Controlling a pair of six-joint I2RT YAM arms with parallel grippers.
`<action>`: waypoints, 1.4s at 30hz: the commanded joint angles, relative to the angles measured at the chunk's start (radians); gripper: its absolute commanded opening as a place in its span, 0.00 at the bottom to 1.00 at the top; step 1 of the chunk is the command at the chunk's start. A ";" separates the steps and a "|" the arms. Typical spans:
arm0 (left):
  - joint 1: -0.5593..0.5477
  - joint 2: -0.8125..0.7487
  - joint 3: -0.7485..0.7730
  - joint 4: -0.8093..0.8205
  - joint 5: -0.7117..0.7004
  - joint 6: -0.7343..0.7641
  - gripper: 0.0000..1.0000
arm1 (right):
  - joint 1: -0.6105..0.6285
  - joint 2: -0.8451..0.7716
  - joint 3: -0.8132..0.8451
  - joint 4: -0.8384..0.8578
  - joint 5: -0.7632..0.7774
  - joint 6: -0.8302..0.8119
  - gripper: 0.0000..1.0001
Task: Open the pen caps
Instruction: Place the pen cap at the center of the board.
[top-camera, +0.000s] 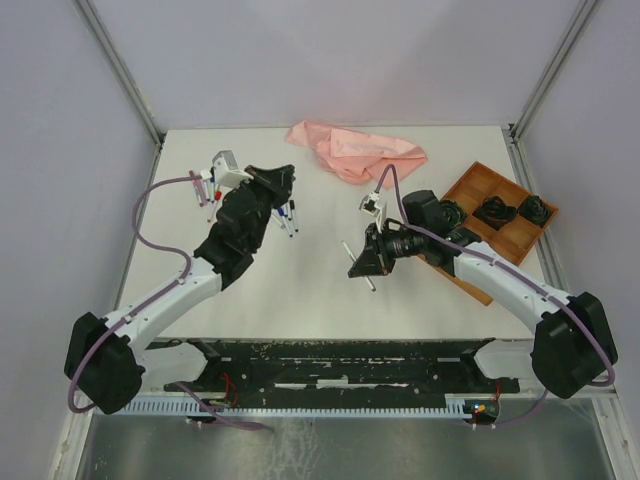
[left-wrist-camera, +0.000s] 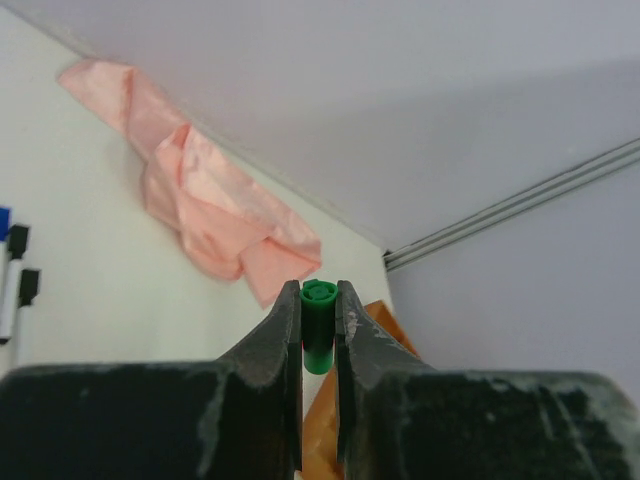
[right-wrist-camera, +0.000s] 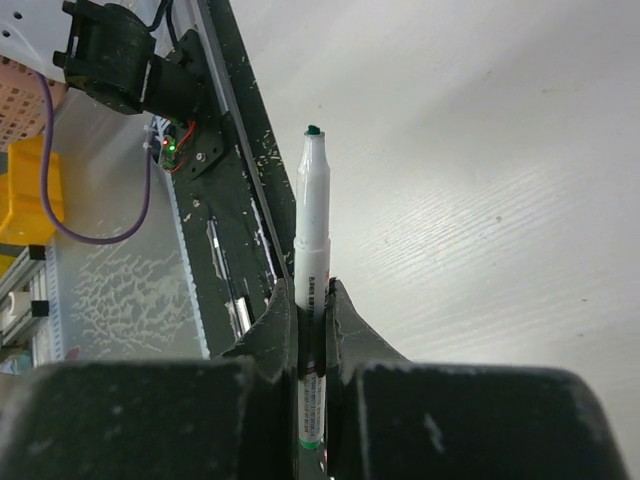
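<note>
My left gripper (left-wrist-camera: 319, 290) is shut on a small green pen cap (left-wrist-camera: 319, 325), which stands upright between the fingertips; no pen is attached to it. In the top view this gripper (top-camera: 281, 181) hovers over the table, left of centre. My right gripper (right-wrist-camera: 312, 292) is shut on a white pen barrel (right-wrist-camera: 312, 225) with its green tip bare. From above, that pen (top-camera: 360, 268) pokes out both sides of the right gripper (top-camera: 366, 262) near mid-table. Other capped pens (top-camera: 288, 218) lie beside the left arm, with more of them (top-camera: 208, 192) on its other side.
A crumpled pink cloth (top-camera: 355, 152) lies at the back centre. A wooden tray (top-camera: 510, 235) holding black objects sits at the right, behind the right arm. Pens with blue and black caps (left-wrist-camera: 14, 268) show at the left edge of the left wrist view.
</note>
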 joint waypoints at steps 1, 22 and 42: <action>0.019 0.015 -0.115 -0.024 0.044 0.015 0.03 | 0.002 -0.039 0.057 -0.023 0.073 -0.054 0.00; 0.030 0.525 0.185 -0.212 0.284 0.084 0.03 | 0.000 0.033 0.050 -0.010 0.468 0.060 0.00; 0.134 0.291 -0.050 -0.564 -0.100 0.171 0.03 | 0.141 0.338 0.188 0.016 0.427 0.290 0.00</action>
